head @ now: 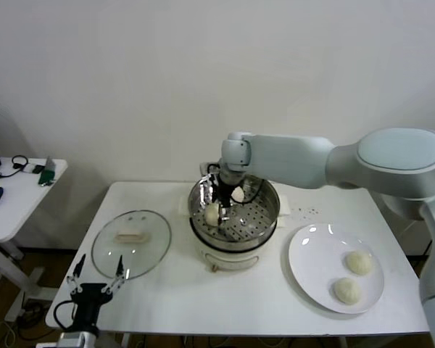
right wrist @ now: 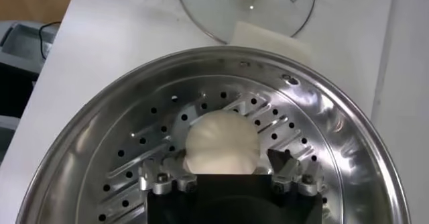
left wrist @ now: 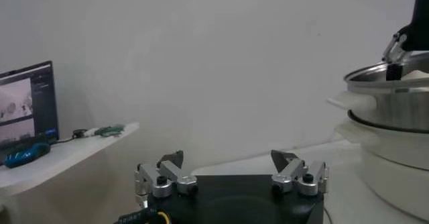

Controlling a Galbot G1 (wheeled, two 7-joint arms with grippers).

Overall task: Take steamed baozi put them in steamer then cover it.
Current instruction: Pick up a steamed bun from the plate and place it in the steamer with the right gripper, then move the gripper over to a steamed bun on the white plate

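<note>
Steamer (head: 235, 217) on white table (head: 181, 290) before plain wall (head: 167, 87).

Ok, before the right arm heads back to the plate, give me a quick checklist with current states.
1. Baozi over the steamer floor, inside the rim: ok.
2. Right gripper around that baozi, fingers apart: ok; whether they grip it: no.
3. Baozi resting on the perforated floor: ok.
4. Two baozi waiting on the plate: ok.
5. Glass lid flat on the table, off the steamer: ok.
6. Left gripper open near the table's front edge, away from the steamer: ok.
</note>
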